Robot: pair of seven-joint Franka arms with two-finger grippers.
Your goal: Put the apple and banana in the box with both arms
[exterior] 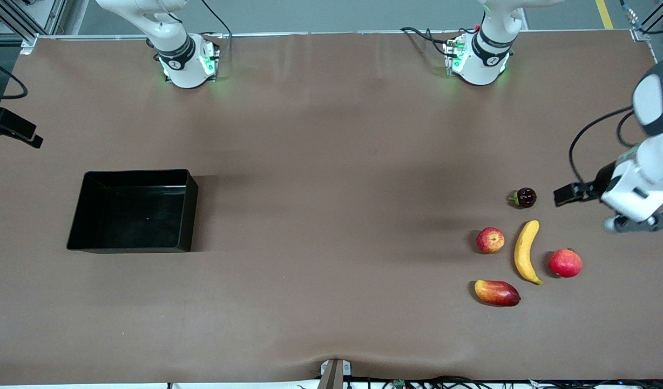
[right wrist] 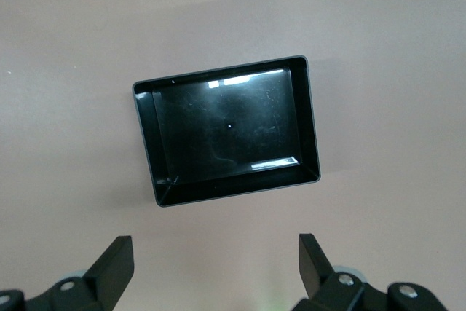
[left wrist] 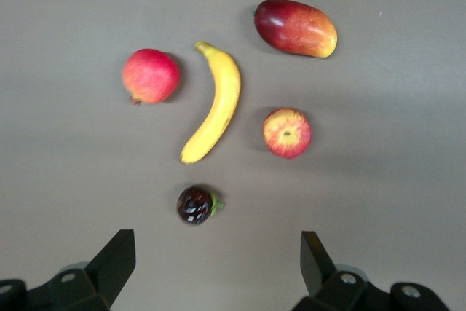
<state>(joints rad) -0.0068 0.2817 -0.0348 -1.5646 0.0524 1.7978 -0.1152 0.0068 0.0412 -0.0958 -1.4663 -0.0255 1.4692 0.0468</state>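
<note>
The apple, red with yellow patches, lies on the brown table toward the left arm's end, beside the yellow banana. The left wrist view shows the apple and the banana too. My left gripper is open and empty, up in the air by the fruit group; in the front view it shows to the right of the dark fruit. The black box stands empty toward the right arm's end. My right gripper is open and empty, high over the table beside the box; it is at the left edge of the front view.
A uniformly red round fruit lies beside the banana. A red-yellow mango lies nearer to the camera than the apple. A small dark fruit lies farther from it than the banana. A wide stretch of bare table separates fruits and box.
</note>
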